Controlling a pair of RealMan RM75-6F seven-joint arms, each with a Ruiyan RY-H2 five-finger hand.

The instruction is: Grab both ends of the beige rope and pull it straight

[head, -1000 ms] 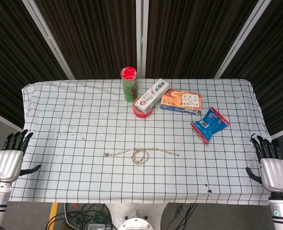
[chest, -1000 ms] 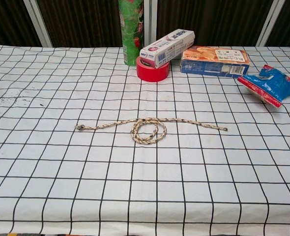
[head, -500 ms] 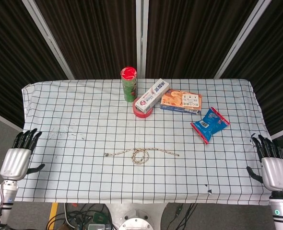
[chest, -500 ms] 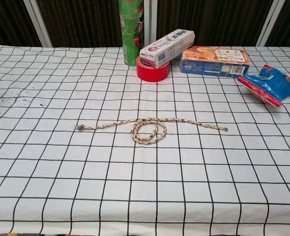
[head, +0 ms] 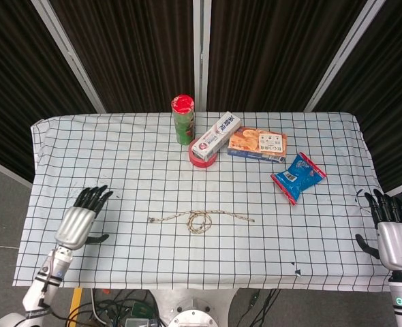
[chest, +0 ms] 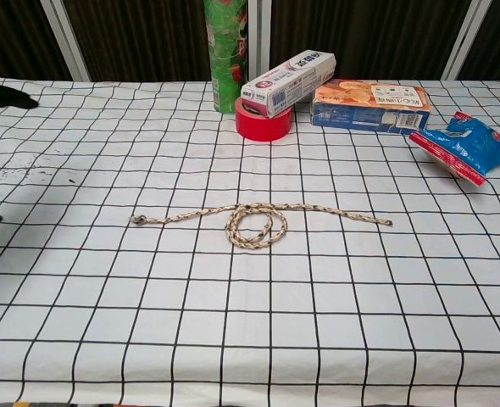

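Table point(head: 119, 163), checked cloth: carries all items below. We list largest first.

Left hand point(head: 82, 218): we note it has moved in from beyond the left edge over the past second and now hangs over the cloth near the front left corner, fingers spread and pointing toward the far edge, holding nothing, touching nothing that we can see. In the chest view only dark fingertips show at the left border. We judge this as the opening reach toward the rope's left end, with a fair stretch of cloth between them.

Right hand point(head: 396, 240): off the right edge near the front corner, fingers apart and upright, empty. It has barely shifted, so we judge its reach not yet begun.

Box point(head: 257, 144): orange, near the middle of the far edge.

Toothpaste carton point(head: 215, 136): propped across the red tape roll point(head: 202, 158), just left of the box.

Can point(head: 183, 120): green, red lid, upright, beside the carton.

Snack bag point(head: 298, 177): blue, toward the right edge.

Rope point(head: 199, 219): beige, mid-table toward the front edge, unmoved. It lies roughly parallel to the front edge with one loose loop at its middle; left end knotted, right end plain. Both ends free, neither grasped. Nothing of the task is yet done.
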